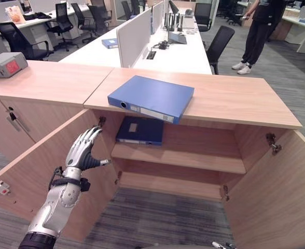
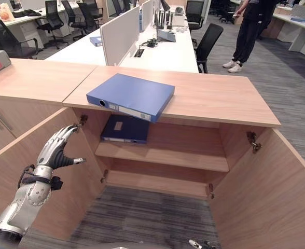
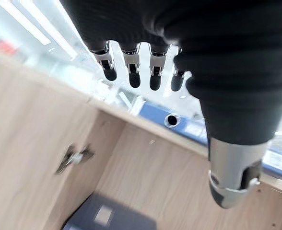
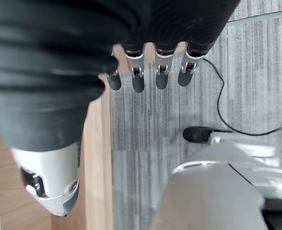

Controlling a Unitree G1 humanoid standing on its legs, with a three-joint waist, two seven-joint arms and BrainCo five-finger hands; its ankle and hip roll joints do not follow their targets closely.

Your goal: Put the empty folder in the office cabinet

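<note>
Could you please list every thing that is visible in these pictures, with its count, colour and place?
blue folder: one, blue, lying flat on the cabinet top, one corner over the front edge.
dark folder: one, dark blue, lying on the upper shelf inside the cabinet, at its left.
office cabinet: one, light wood, both doors open.
grey box: one, grey with a red patch, on the cabinet top at far left.
desks: white, behind the cabinet, with dividers.
office chairs: several, black, by the desks.
person: one, dark clothes, white shoes, standing behind at right.
left hand: open, before the left door.
right hand: open, over the carpet.
</note>
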